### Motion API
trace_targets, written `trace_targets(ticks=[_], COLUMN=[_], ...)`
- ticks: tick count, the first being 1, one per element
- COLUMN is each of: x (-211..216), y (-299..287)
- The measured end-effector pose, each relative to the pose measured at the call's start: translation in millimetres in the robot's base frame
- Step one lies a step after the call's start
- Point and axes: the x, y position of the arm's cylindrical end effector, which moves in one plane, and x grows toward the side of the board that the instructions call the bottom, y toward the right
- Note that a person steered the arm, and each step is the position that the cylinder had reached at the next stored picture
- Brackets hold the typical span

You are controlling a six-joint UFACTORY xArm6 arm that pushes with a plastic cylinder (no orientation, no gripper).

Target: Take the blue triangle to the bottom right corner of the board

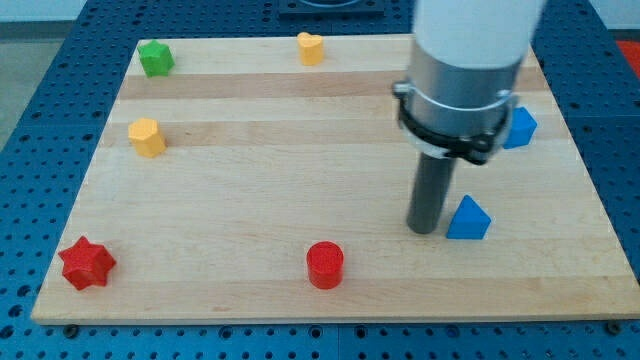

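Observation:
The blue triangle [468, 219] lies on the wooden board [260, 190] right of centre, toward the view's bottom right. My tip [424, 230] stands on the board just left of the triangle, touching or nearly touching its left side. The arm's grey and white body rises above it to the view's top. A second blue block [520, 128], partly hidden by the arm, lies near the board's right edge.
A green block [155, 58] sits at the top left, a yellow heart [311, 48] at the top middle, a yellow block [146, 137] at the left, a red star [87, 263] at the bottom left, a red cylinder [325, 265] at the bottom middle.

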Motion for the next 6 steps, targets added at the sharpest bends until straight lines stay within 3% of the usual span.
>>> trace_targets(ticks=[1,4,6], x=[1,-27,-26], y=[40,51,88])
